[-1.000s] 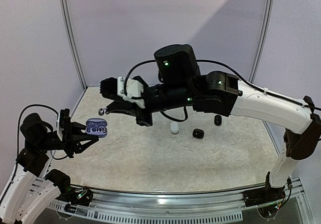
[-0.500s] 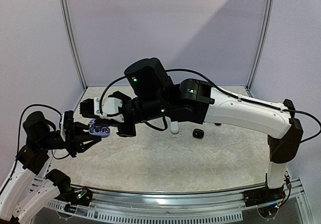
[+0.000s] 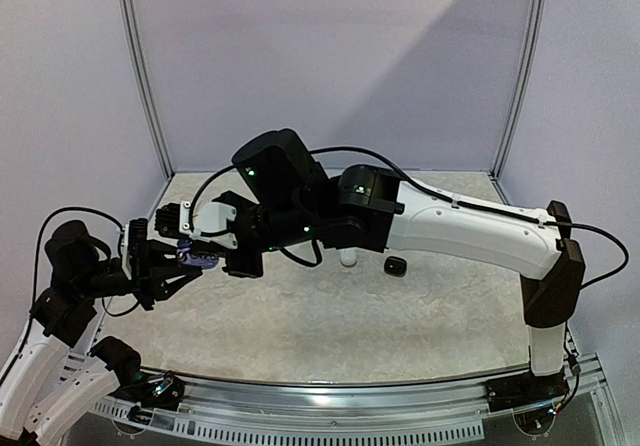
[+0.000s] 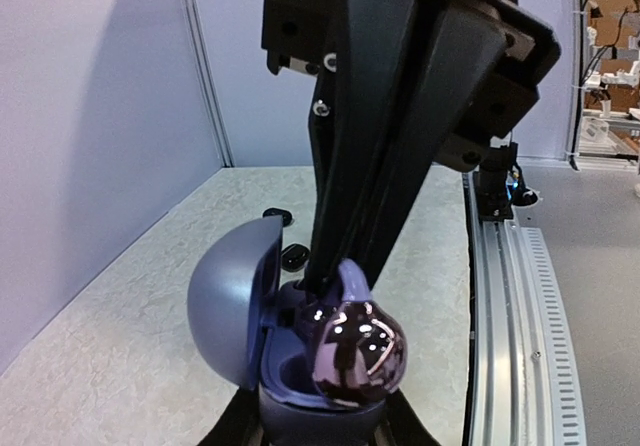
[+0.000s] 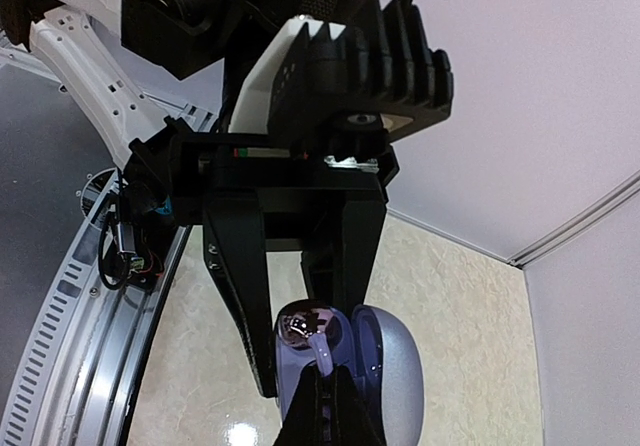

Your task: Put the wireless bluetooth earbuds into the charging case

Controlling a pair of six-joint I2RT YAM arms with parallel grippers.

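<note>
My left gripper (image 3: 178, 264) is shut on the base of a purple charging case (image 4: 232, 301), held above the table with its lid swung open. A glossy purple earbud (image 4: 360, 354) rests in the rim of one well of the case. My right gripper (image 5: 326, 384) is shut on that earbud's small fin and reaches down onto the case from above. In the right wrist view the earbud (image 5: 311, 326) lies beside the open lid (image 5: 397, 366), its fin between the right gripper's black fingers (image 5: 236, 286). From the top camera the case (image 3: 200, 258) is partly hidden by the right gripper (image 3: 192, 244).
On the table behind the arms lie a small white piece (image 3: 347, 256) and a small black piece (image 3: 396, 266). Two black pieces (image 4: 293, 256) show on the tabletop past the case. A metal rail (image 4: 508, 316) runs along the table's near edge.
My right arm has swung left and down, bringing its shut gripper onto the case. The left gripper with the case has dropped slightly and stayed shut.
</note>
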